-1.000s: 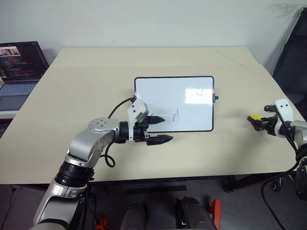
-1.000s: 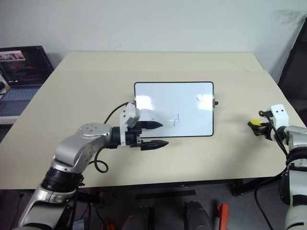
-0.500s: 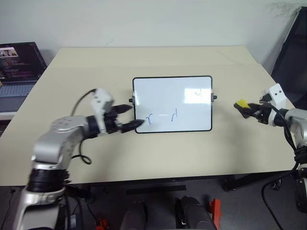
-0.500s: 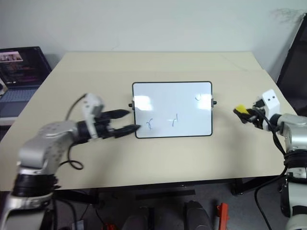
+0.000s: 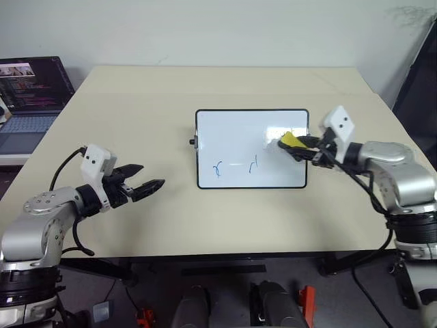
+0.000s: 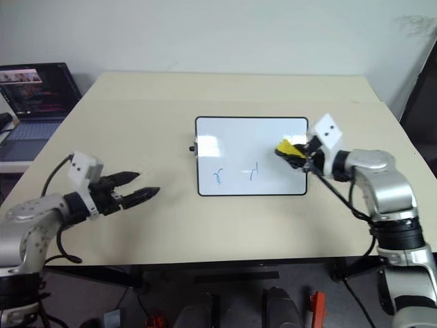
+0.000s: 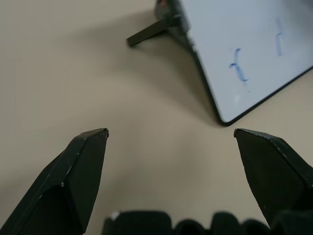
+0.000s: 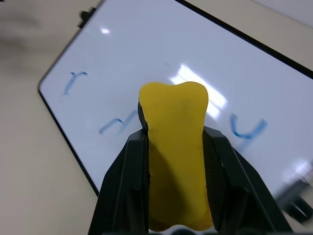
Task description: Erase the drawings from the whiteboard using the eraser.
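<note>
The whiteboard point(image 5: 239, 130) is propped at a slant in the middle of the table. Two small blue drawings point(image 5: 218, 168) point(image 5: 253, 164) sit low on it, and a third point(image 8: 248, 128) lies near its right side. My right gripper point(image 5: 300, 147) is shut on the yellow eraser point(image 5: 290, 141) and holds it just above the board's upper right part, beside that third mark. Whether the eraser touches the board I cannot tell. My left gripper point(image 5: 150, 175) is open and holds nothing, over bare table to the left of the board. The left wrist view shows the board's near corner point(image 7: 230, 115) and two blue marks.
An open laptop point(image 5: 27, 96) with a dark screen stands off the table's far left corner. The beige table point(image 5: 225, 219) has bare room in front of the board and on both sides. Small black knobs stick out from the board's sides point(image 5: 192, 142).
My right gripper has swung left and upward with the eraser, from beside the table's right edge to over the board. My left gripper has drawn away leftward from the board's left edge.
</note>
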Robot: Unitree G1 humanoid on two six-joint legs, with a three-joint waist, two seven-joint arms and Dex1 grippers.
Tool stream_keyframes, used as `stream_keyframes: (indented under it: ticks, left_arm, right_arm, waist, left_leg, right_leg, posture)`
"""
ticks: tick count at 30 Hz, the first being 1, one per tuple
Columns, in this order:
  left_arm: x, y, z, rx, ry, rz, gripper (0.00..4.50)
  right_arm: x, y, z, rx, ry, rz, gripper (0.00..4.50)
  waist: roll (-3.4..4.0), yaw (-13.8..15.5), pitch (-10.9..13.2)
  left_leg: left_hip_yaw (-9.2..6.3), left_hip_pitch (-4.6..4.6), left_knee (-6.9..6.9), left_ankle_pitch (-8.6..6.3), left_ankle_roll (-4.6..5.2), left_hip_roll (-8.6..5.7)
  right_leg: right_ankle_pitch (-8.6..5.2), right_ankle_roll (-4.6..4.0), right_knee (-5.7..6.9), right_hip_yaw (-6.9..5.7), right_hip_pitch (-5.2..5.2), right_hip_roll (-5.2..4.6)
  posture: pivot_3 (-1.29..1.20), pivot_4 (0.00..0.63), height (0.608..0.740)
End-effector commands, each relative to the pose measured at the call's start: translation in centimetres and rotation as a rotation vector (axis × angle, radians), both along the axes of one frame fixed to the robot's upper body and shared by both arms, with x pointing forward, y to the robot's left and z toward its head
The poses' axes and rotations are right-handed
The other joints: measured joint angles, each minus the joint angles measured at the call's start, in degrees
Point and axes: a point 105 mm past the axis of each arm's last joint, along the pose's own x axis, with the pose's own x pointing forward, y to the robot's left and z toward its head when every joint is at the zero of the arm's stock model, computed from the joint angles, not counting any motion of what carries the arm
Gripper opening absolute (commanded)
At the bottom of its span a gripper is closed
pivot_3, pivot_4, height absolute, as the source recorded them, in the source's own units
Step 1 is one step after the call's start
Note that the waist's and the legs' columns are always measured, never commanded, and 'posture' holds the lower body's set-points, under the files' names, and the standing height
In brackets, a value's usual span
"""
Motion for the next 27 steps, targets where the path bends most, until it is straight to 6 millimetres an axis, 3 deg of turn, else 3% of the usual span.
stream_keyframes:
  ticks: [1, 5, 9, 12, 20, 27]
  left_arm:
    - [-0.5, -0.8, 1.7, -0.018, -0.050, -0.056, 4.50]
    - [-1.0, -1.9, 3.1, 0.000, -0.071, -0.140, 4.50]
    - [-1.4, -1.8, 3.9, 0.042, -0.065, -0.184, 4.50]
    - [-1.6, -1.6, 4.4, 0.058, -0.065, -0.195, 4.50]
    - [-1.6, -1.3, 4.3, 0.069, -0.059, -0.186, 4.50]
    - [-1.6, -1.4, 3.8, 0.054, -0.056, -0.169, 4.50]
  right_arm:
    - [-0.6, 4.3, 1.5, -0.053, -0.135, 0.104, 1.11]
    - [-0.4, 8.6, 0.9, -0.101, -0.216, 0.176, 1.11]
    - [0.3, 11.5, 0.4, -0.176, -0.312, 0.218, 1.11]
    - [0.8, 13.4, 0.3, -0.138, -0.324, 0.234, 1.11]
    - [3.2, 15.4, -0.3, -0.201, -0.410, 0.207, 1.11]
    - [4.7, 14.7, -3.5, -0.340, -0.402, 0.228, 1.11]
  waist:
    - [0.00, -0.1, 0.0]
    - [-0.02, -0.5, 0.0]
    - [-0.02, -0.5, 0.0]
    - [-0.04, -0.5, 0.0]
    - [-0.03, -0.6, 0.0]
    - [-0.03, -0.7, 0.0]
  left_leg:
    - [0.00, 0.01, 0.00, 0.00, 0.00, 0.01]
    - [0.00, 0.03, 0.00, 0.00, 0.00, 0.04]
    - [0.01, -0.02, 0.00, 0.00, 0.00, 0.00]
    - [0.01, -0.02, -0.02, 0.00, 0.00, 0.00]
    - [0.00, -0.01, -0.02, 0.00, 0.00, 0.01]
    - [-0.01, -0.02, -0.03, 0.00, 0.00, 0.01]
  right_leg:
    - [-0.01, 0.00, 0.02, 0.00, -0.01, 0.01]
    - [-0.03, -0.03, 0.06, 0.00, -0.03, 0.04]
    - [0.02, -0.12, 0.09, -0.01, -0.10, 0.04]
    - [0.07, -0.21, 0.07, -0.01, -0.10, 0.03]
    - [0.09, -0.31, 0.15, -0.02, -0.13, 0.04]
    - [0.09, -0.34, 0.17, -0.03, -0.14, 0.04]
  posture:
    - [0.00, 0.150, 0.740]
    - [0.00, 0.150, 0.740]
    - [0.00, 0.150, 0.740]
    - [0.00, 0.150, 0.740]
    - [0.00, 0.150, 0.740]
    - [0.00, 0.150, 0.740]
